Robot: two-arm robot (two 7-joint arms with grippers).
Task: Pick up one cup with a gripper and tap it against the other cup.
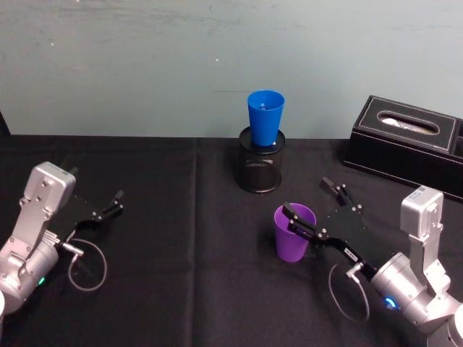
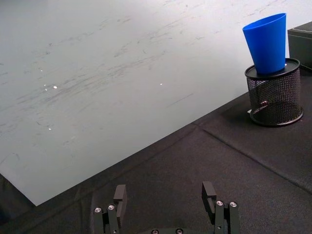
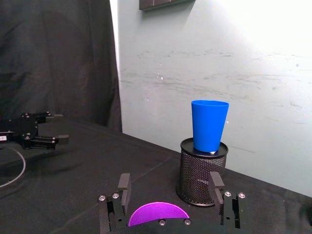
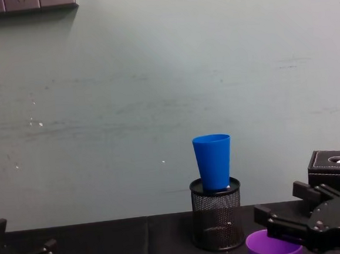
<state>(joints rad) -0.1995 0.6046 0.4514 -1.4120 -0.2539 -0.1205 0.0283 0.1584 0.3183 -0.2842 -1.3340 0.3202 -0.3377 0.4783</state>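
The purple cup (image 1: 294, 238) stands upright on the black cloth, right of centre. My right gripper (image 1: 307, 196) is open at its rim, one finger lying across the near right side of the rim and the other off to the cup's right. In the right wrist view the purple cup (image 3: 158, 213) shows low between the open fingers of the right gripper (image 3: 170, 187). The blue cup (image 1: 265, 118) stands upright on an upturned black mesh pen holder (image 1: 260, 172) behind the purple one. My left gripper (image 1: 113, 204) rests open at the far left, holding nothing.
A black leather tissue box (image 1: 409, 141) sits at the back right, close to the right arm. The black cloth (image 1: 181, 238) between the two arms is bare. A pale wall runs behind the table's far edge.
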